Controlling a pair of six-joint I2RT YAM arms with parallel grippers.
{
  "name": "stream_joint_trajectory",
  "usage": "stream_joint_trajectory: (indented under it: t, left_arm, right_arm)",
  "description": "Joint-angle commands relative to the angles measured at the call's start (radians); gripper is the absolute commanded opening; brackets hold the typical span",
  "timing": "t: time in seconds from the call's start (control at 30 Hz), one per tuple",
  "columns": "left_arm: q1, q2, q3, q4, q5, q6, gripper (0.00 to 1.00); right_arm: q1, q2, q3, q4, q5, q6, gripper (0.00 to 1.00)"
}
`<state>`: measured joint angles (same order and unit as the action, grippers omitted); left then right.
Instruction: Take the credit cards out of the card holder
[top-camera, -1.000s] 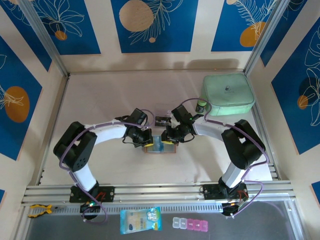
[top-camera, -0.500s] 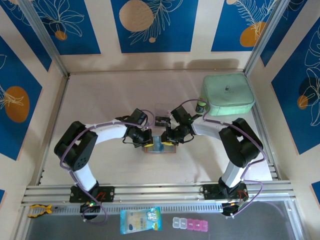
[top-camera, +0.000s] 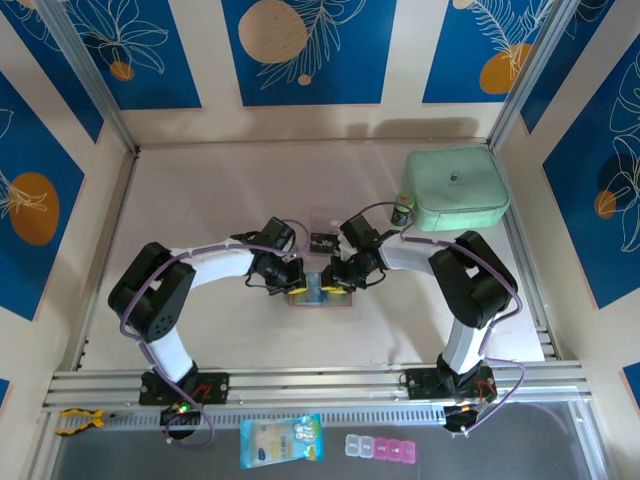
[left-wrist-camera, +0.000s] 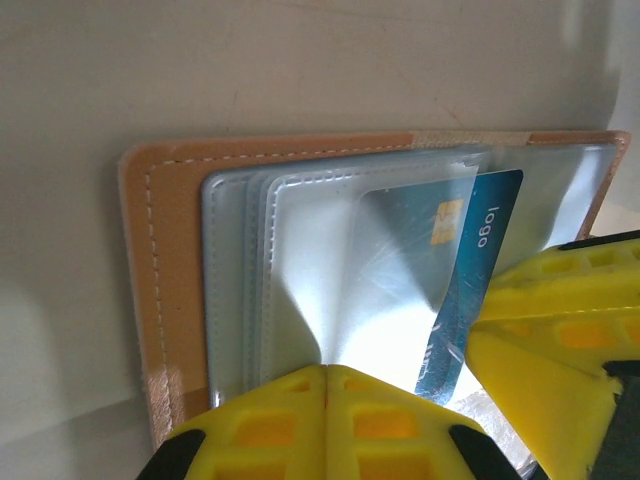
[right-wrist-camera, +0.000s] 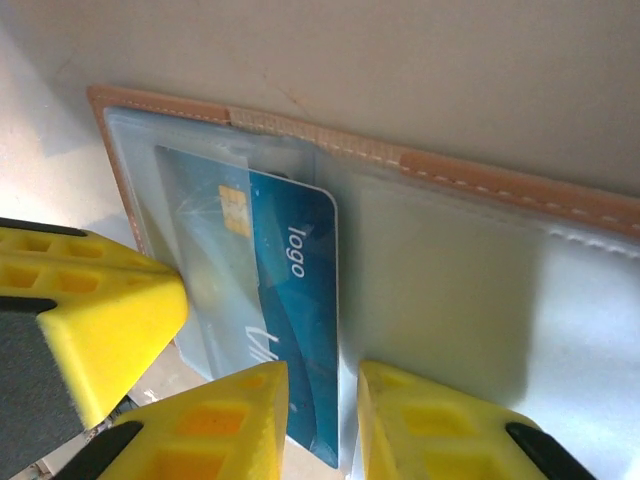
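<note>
Card edge lies between parted tips of right tool.

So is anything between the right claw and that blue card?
Nothing visible. The card pokes out of its clear pocket, its bare edge in the gap between the right gripper's fingers. The left gripper rests on the pockets beside it.
</note>
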<state>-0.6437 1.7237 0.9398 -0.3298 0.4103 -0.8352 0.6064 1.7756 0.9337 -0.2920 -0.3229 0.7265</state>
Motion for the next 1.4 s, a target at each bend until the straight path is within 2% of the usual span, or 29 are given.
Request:
stream_joint_trajectory:
  t: [0.0,0.23,0.57,1.37]
  left_arm:
    - [-0.004,0.020,0.008,-0.038,-0.015,0.010,0.03]
    - [-0.004,0.027,0.014,-0.053,-0.016,0.016,0.03]
    - [-0.005,0.026,0.015,-0.057,-0.020,0.018,0.03]
    - [-0.004,0.008,-0.003,-0.057,-0.024,0.014,0.03]
  right_arm:
    - [-0.001,0.022,-0.010,0.022,-0.047,0.014,0.25]
    - [-0.003,0.018,-0.019,0.076,-0.083,0.031,0.22]
    - [-0.012,0.010,-0.040,0.106,-0.102,0.040,0.12]
    - [-0.032,-0.107,-0.033,-0.114,0.014,-0.076,0.07]
